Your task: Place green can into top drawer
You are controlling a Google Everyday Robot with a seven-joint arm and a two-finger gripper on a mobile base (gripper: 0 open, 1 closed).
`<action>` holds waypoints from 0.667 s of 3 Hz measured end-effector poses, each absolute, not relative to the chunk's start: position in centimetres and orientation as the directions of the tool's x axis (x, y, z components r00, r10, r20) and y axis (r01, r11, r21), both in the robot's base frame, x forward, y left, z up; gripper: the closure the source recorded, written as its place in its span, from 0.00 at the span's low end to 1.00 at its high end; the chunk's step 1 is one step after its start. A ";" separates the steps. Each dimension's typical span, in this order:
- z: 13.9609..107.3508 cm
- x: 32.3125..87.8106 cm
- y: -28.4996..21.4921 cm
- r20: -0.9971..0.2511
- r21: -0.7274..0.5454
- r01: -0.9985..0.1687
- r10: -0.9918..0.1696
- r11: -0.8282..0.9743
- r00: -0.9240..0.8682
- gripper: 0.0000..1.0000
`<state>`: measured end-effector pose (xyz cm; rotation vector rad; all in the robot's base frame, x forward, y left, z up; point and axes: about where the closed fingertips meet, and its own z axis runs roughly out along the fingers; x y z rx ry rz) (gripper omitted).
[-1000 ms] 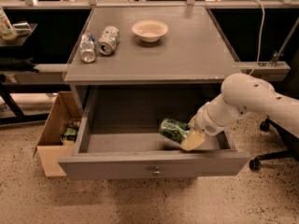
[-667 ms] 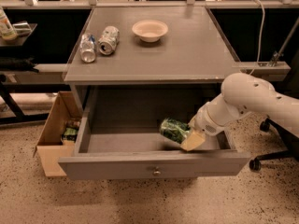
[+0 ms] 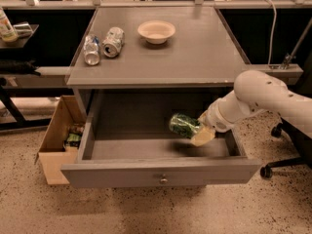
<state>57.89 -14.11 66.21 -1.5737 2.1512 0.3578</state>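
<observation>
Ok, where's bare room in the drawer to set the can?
The top drawer is bare from the wall by the cardboard box to its middle. The other side is crowded: the gripper holds the green can there.

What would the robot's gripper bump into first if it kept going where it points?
Holding the green can inside the open drawer, the gripper points down and slightly sideways, so probably the drawer's floor.

You face a grey table (image 3: 195, 57) on speckled floor (image 3: 146, 213), with a cardboard box (image 3: 51, 147) left and a chair base (image 3: 285, 164) right.
</observation>
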 end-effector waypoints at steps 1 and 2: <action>67.2 60.0 -14.1 -0.515 -0.095 -0.948 -0.830 0.304 -0.215 1.00; 67.6 61.1 -14.1 -0.512 -0.115 -0.947 -0.835 0.300 -0.203 1.00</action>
